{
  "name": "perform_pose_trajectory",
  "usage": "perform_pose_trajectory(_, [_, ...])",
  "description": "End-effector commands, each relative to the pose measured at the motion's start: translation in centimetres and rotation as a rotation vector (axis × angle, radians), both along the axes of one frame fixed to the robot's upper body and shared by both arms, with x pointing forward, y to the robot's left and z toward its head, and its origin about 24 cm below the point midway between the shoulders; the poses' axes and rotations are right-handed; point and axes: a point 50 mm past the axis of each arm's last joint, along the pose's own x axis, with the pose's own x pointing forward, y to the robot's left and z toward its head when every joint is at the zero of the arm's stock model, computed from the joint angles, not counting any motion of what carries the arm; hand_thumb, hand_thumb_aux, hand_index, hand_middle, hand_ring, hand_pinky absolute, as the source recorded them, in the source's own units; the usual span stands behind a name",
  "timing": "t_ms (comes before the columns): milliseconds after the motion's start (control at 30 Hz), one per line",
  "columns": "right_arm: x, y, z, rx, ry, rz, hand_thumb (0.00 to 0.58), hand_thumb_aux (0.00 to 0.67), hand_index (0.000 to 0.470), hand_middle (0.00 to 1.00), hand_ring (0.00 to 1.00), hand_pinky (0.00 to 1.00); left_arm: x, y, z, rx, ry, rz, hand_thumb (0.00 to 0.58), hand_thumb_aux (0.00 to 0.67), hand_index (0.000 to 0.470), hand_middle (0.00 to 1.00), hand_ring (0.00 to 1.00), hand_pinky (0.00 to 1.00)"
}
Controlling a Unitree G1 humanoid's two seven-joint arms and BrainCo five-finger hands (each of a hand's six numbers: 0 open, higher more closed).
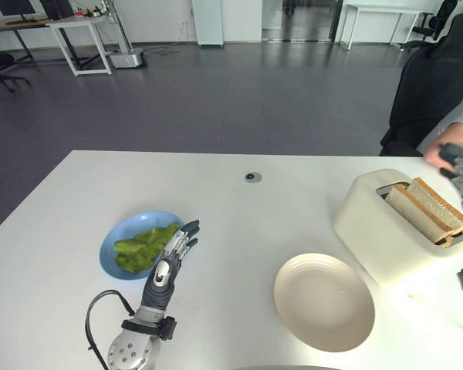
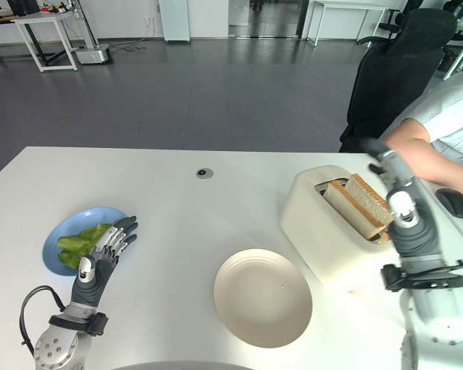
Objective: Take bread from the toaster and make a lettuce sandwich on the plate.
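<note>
On the left of the white table (image 1: 239,223), a blue plate (image 1: 116,235) holds a heap of green lettuce (image 1: 143,248). The left hand (image 1: 168,262) lies just beside it with its fingers stretched nearly straight and their tips at the plate's right rim. It has hold of nothing.

Toward the middle front sits the bare cream plate (image 1: 324,302) where the sandwich is to be built. Right of it is the cream toaster (image 1: 374,231), with two slices of bread (image 1: 426,210) standing well out of its slot and leaning together.

The right hand (image 2: 400,202) is raised just beside the bread on the toaster's far side. It is stretched out and grips nothing; I cannot tell whether it brushes the nearer slice.

Judging from this, the bread is not yet taken, and the main risks lie there:

- **Slices pressed together:** a pinch on one may drag the other out, or drop it on the table.
- **Toaster shifting:** it looks light, so a sideways pull could tilt it or slide it toward the cream plate.
- **Squeezing too hard:** this would crush or tear the bread.
- **Left hand at the lettuce:** closing on the leaves from so low an angle might push the blue plate away, or lift a whole clump instead of one leaf.
</note>
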Motion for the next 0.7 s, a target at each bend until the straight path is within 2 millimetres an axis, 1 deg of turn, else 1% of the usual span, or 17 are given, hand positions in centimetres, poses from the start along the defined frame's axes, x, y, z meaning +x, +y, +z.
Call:
perform_pose_trajectory(33, [0.8, -3.1, -0.8, -0.138, 0.147, -0.145, 0.000, 0.000, 0.000, 0.00, 0.00, 0.00, 0.0, 0.0, 0.1, -0.001, 0.008, 0.002, 0.000, 0.000, 0.000, 0.00, 0.00, 0.00])
perform_pose_trajectory(167, [1.0, -5.4, -2.7, -0.234, 0.284, -0.232, 0.000, 0.000, 0.000, 0.00, 0.00, 0.00, -0.2, 0.0, 0.1, -0.005, 0.007, 0.005, 0.000, 0.000, 0.000, 0.00, 0.00, 0.00])
perform_pose_trajectory(200, [1.0, -5.9, -3.0, -0.242, 0.303, -0.250, 0.027, 0.016, 0.011, 0.00, 0.00, 0.00, -0.2, 0.0, 0.1, -0.006, 0.007, 0.004, 0.000, 0.000, 0.000, 0.00, 0.00, 0.00])
perform_pose_trajectory(233, [1.0, -6.3, -3.2, -0.247, 0.314, -0.268, 0.116, 0.071, 0.050, 0.00, 0.00, 0.00, -0.2, 0.0, 0.1, -0.008, 0.008, 0.002, 0.000, 0.000, 0.000, 0.00, 0.00, 0.00])
perform_pose_trajectory(300, [1.0, -7.0, -3.5, -0.285, 0.334, -0.304, 0.212, 0.137, 0.096, 0.00, 0.00, 0.00, -0.2, -0.1, 0.1, -0.010, 0.007, 0.001, 0.000, 0.000, 0.000, 0.00, 0.00, 0.00])
perform_pose_trajectory(333, [1.1, -7.2, -3.7, -0.301, 0.343, -0.315, 0.244, 0.160, 0.112, 0.00, 0.00, 0.00, -0.2, -0.1, 0.1, -0.011, 0.007, 0.001, 0.000, 0.000, 0.000, 0.00, 0.00, 0.00])
perform_pose_trajectory(367, [1.1, -7.4, -4.0, -0.318, 0.353, -0.322, 0.366, 0.263, 0.184, 0.00, 0.00, 0.00, -0.3, -0.1, 0.1, -0.012, 0.007, 0.001, 0.000, 0.000, 0.000, 0.00, 0.00, 0.00])
perform_pose_trajectory(400, [1.1, -7.4, -4.3, -0.331, 0.362, -0.325, 0.405, 0.302, 0.212, 0.00, 0.00, 0.00, -0.3, -0.1, 0.1, -0.013, 0.006, 0.000, 0.000, 0.000, 0.000, 0.00, 0.00, 0.00])
perform_pose_trajectory(433, [1.0, -7.4, -4.6, -0.341, 0.370, -0.327, 0.413, 0.310, 0.217, 0.00, 0.00, 0.00, -0.3, -0.1, 0.1, -0.014, 0.005, -0.001, 0.000, 0.000, 0.000, 0.00, 0.00, 0.00])
perform_pose_trajectory(500, [1.0, -7.4, -5.2, -0.355, 0.384, -0.328, 0.458, 0.363, 0.254, 0.00, 0.00, 0.00, -0.3, -0.1, 0.2, -0.016, 0.004, -0.002, 0.000, 0.000, 0.000, 0.00, 0.00, 0.00])
perform_pose_trajectory(600, [1.0, -7.0, -5.7, -0.372, 0.391, -0.319, 0.464, 0.370, 0.260, 0.00, 0.00, 0.00, -0.4, 0.0, 0.2, -0.016, 0.003, -0.002, 0.000, 0.000, 0.000, 0.00, 0.00, 0.00])
perform_pose_trajectory(633, [0.9, -6.8, -5.8, -0.375, 0.392, -0.313, 0.484, 0.397, 0.278, 0.00, 0.00, 0.00, -0.4, 0.0, 0.2, -0.016, 0.003, -0.002, 0.000, 0.000, 0.000, 0.00, 0.00, 0.00])
perform_pose_trajectory(700, [0.9, -6.3, -6.0, -0.382, 0.392, -0.296, 0.491, 0.407, 0.286, 0.00, 0.00, 0.00, -0.4, 0.0, 0.3, -0.016, 0.002, -0.002, 0.000, 0.000, 0.000, 0.00, 0.00, 0.00])
